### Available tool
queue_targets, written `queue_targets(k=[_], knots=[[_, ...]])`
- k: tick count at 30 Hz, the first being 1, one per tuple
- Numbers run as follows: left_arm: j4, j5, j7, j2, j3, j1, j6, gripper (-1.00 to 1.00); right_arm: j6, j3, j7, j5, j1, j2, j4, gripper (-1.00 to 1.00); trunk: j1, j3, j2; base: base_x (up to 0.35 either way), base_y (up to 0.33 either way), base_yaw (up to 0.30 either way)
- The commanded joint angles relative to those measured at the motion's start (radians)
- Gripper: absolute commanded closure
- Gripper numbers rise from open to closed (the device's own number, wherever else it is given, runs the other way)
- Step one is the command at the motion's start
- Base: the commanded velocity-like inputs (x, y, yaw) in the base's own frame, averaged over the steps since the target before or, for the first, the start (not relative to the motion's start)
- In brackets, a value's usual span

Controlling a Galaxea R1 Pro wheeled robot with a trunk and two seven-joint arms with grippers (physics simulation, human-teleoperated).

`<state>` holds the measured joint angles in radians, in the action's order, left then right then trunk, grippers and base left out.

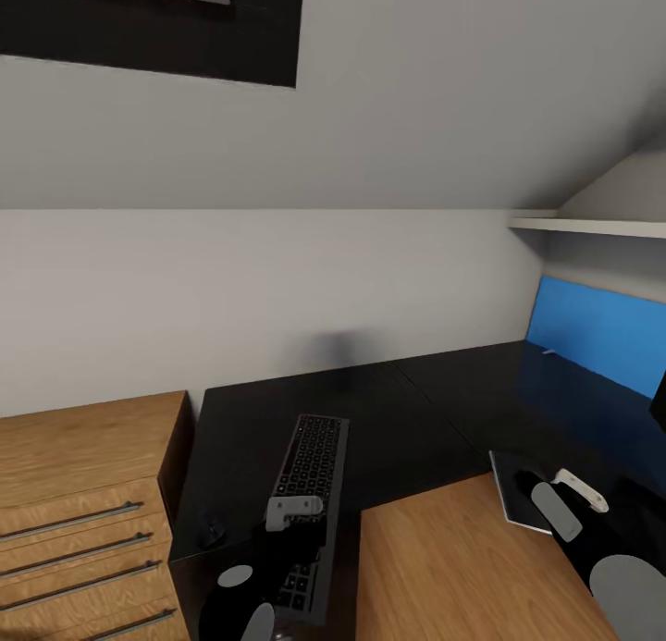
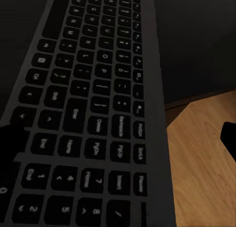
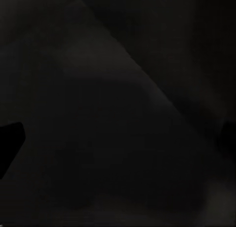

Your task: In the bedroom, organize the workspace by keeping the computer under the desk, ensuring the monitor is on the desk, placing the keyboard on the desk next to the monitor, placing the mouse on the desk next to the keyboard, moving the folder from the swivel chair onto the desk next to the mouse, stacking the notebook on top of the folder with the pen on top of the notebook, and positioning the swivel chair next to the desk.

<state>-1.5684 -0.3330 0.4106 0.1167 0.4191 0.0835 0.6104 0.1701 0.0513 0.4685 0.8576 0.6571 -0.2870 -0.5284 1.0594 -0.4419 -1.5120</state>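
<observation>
The slim dark keyboard (image 1: 311, 479) (image 2: 93, 104) lies lengthwise on the left wing of the glossy black desk (image 1: 416, 410), its near end reaching past the front edge. My left gripper (image 1: 289, 523) hovers over that near end, open, one dark fingertip (image 2: 11, 147) above the keys. A small black mouse (image 1: 213, 532) sits left of the keyboard. On the right wing lies the thin dark notebook (image 1: 514, 493) with a pale edge. My right gripper (image 1: 558, 504) hangs open just above it. A black corner at the right edge looks like the monitor (image 1: 659, 402).
A light wooden chest (image 1: 79, 493) with bar handles stands against the desk's left side. Wooden floor (image 1: 444, 576) fills the desk's inner corner. A large bright blue panel (image 1: 601, 340) stands at the far right under a white shelf (image 1: 592, 226), a small pale stick (image 1: 548, 351) at its foot.
</observation>
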Motion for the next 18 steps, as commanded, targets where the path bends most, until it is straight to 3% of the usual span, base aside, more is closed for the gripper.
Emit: queue_targets(k=[1, 6, 15, 18], knots=[[-0.001, -0.011, 0.010, 0.000, 0.001, 0.001, 0.002, -1.00, 0.005, 0.005, 0.007, 0.003, 0.000, -0.001, -0.002, -1.00, 0.000, -0.001, -0.001, 0.000, 0.014, 0.000], [-0.001, -0.009, 0.010, 0.000, 0.001, 0.001, 0.002, -1.00, 0.005, 0.005, 0.007, 0.003, 0.000, -0.001, -0.003, -1.00, 0.000, -0.001, -0.001, 0.000, 0.007, 0.000], [-0.001, -0.009, 0.011, 0.000, 0.001, 0.001, 0.002, -1.00, 0.000, 0.005, 0.007, 0.000, 0.000, -0.001, -0.008, -1.00, -0.035, 0.027, 0.062, 0.000, 0.000, 0.000], [-0.001, -0.009, 0.011, 0.001, 0.001, 0.001, 0.002, -1.00, -0.001, 0.003, 0.007, -0.002, 0.000, -0.001, -0.051, -1.00, -0.046, 0.036, 0.083, 0.000, 0.000, 0.000]])
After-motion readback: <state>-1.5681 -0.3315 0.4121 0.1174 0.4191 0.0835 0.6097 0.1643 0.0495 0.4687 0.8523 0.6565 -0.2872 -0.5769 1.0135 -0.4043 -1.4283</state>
